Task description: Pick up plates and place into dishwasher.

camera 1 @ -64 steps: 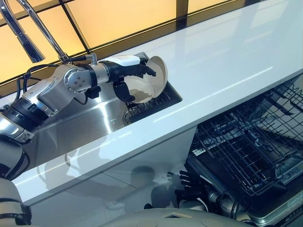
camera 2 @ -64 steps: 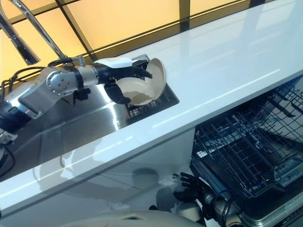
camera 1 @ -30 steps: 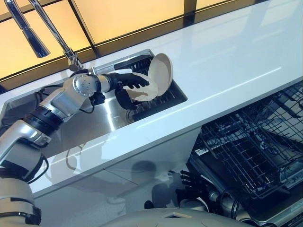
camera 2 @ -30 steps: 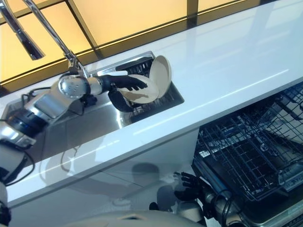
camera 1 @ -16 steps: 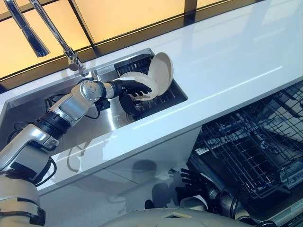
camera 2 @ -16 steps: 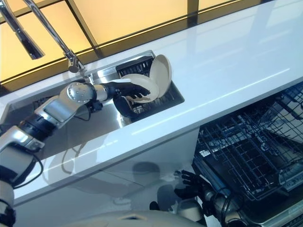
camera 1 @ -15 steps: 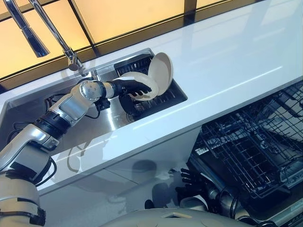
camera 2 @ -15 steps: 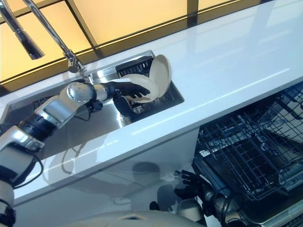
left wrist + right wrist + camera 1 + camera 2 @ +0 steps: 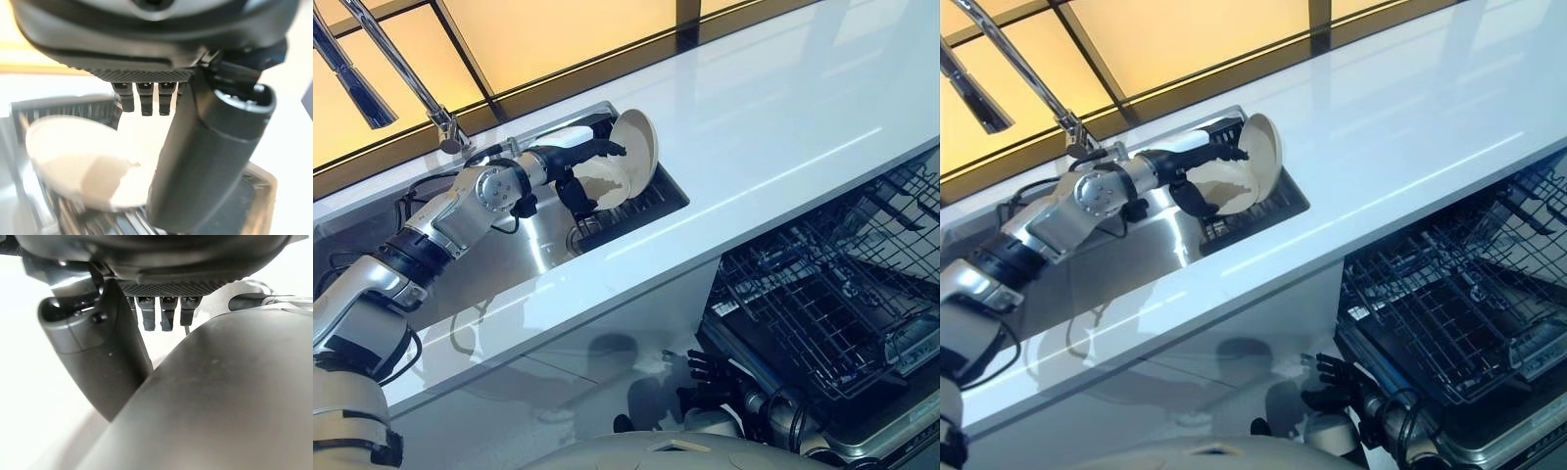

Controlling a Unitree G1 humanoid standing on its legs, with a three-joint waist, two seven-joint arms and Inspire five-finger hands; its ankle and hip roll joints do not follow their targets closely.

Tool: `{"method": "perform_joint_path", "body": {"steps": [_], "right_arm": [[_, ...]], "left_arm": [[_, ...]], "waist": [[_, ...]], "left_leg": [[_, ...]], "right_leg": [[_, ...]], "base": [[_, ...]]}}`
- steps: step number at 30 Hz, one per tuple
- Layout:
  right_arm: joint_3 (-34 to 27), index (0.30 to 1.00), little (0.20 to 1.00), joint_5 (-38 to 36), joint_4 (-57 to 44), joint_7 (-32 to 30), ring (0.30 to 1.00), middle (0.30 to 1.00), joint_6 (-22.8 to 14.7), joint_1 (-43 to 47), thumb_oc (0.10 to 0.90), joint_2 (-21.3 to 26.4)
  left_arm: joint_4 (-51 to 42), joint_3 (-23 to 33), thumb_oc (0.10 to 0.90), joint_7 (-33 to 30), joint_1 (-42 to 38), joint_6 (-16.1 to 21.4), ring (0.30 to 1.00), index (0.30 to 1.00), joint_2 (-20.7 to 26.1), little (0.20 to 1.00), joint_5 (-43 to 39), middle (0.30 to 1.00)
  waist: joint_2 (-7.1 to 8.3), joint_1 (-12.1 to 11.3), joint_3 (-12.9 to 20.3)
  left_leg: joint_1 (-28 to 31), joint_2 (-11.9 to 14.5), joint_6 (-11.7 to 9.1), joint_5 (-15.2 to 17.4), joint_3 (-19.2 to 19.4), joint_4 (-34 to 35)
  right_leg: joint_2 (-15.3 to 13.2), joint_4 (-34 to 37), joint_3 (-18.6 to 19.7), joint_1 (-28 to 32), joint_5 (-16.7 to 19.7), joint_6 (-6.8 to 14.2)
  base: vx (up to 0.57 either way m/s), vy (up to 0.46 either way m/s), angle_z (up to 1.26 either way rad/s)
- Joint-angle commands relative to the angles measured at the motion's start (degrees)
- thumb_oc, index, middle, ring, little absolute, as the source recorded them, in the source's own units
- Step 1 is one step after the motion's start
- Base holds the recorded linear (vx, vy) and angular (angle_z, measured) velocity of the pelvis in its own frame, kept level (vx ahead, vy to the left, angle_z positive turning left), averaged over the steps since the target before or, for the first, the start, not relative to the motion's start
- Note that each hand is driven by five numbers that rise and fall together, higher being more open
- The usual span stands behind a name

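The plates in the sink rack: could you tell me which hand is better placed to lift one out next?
The left hand: it is already at the plates in the sink rack, while the right hand hangs below the counter.

glossy white countertop [image 9: 773, 127]; brushed steel sink [image 9: 499, 259]; smooth cream plate [image 9: 631, 157]; dark wire dishwasher rack [image 9: 822, 294]

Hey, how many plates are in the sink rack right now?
2. One plate leans low in the rack under the left hand; the other plate stands upright behind it. More may be hidden.
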State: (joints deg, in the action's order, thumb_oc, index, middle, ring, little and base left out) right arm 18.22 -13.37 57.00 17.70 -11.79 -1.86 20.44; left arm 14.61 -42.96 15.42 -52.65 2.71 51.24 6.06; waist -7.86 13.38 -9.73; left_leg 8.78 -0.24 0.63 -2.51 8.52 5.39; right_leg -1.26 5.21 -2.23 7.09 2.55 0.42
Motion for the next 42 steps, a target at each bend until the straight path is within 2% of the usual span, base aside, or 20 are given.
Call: {"method": "perform_joint_path", "body": {"steps": [1, 16, 27, 34, 38, 42], "right_arm": [[-0.5, 0.900, 0.900, -1.0, -1.8, 1.1, 0.900, 0.900, -3.4, 1.9, 0.800, 0.4], [-1.4, 0.900, 0.900, -0.6, -2.0, 0.9, 0.900, 0.900, -3.4, 1.8, 0.800, 0.5], [-1.5, 0.900, 0.900, -0.7, -2.1, 1.1, 0.900, 0.900, -2.9, 2.1, 0.800, 0.5], [-1.6, 0.900, 0.900, -0.8, -2.2, 0.8, 0.900, 0.900, -2.7, 2.3, 0.800, 0.6], [-1.7, 0.900, 0.900, -0.6, -2.1, 0.5, 0.900, 0.900, -2.7, 2.4, 0.800, 0.6], [-1.4, 0.900, 0.900, -0.4, -2.5, 0.5, 0.900, 0.900, -2.5, 2.4, 0.800, 0.8]], "left_arm": [[0.1, 0.7, 0.800, -4.3, -12.1, 1.0, 0.900, 0.900, 4.4, 0.900, 1.9, 0.900], [1.9, 2.5, 0.800, -1.5, -7.0, -0.4, 0.900, 0.900, 2.2, 0.900, 3.2, 0.900], [2.0, 3.3, 0.800, 3.0, -6.3, -4.0, 0.900, 0.900, 0.9, 0.900, 2.8, 0.900], [2.5, 3.5, 0.800, 5.3, -5.5, -5.6, 0.900, 0.900, 0.5, 0.900, 5.5, 0.900], [3.5, 3.3, 0.800, 4.8, -4.9, -4.3, 0.900, 0.900, 0.2, 0.900, 7.4, 0.900], [4.2, 2.5, 0.800, 2.9, -4.7, -4.8, 0.900, 0.900, -0.5, 0.900, 8.5, 0.900]], "waist": [[-0.32, -0.5, 1.2], [-0.31, -0.1, 0.8], [-0.87, -0.2, 0.5], [-1.02, -0.3, 0.5], [-1.07, -0.3, 0.4], [-0.98, 0.0, 0.3]], "left_leg": [[1.4, -2.2, 1.3, 7.6, 4.1, -2.1], [1.6, -2.1, 1.3, 7.7, 4.2, -2.4], [1.5, -2.1, 1.2, 7.7, 4.1, -2.6], [1.4, -2.2, 1.1, 7.7, 4.0, -2.8], [1.4, -2.2, 1.2, 7.7, 4.1, -2.8], [1.4, -2.1, 1.2, 7.8, 4.3, -2.8]], "right_leg": [[0.2, -4.2, -0.6, -2.8, -3.0, 6.0], [0.2, -4.3, -0.3, -2.7, -3.2, 6.0], [0.0, -4.2, -0.6, -2.6, -3.3, 5.9], [-0.1, -4.2, -1.0, -2.5, -3.3, 6.0], [-0.1, -4.2, -0.9, -2.5, -3.2, 6.0], [-0.1, -4.3, -0.7, -2.6, -3.3, 6.1]], "base": [[0.00, 0.000, 0.00], [0.00, 0.001, 0.00], [0.00, 0.000, 0.00], [0.00, 0.000, 0.00], [0.00, 0.000, 0.00], [0.00, 0.000, 0.00]]}}
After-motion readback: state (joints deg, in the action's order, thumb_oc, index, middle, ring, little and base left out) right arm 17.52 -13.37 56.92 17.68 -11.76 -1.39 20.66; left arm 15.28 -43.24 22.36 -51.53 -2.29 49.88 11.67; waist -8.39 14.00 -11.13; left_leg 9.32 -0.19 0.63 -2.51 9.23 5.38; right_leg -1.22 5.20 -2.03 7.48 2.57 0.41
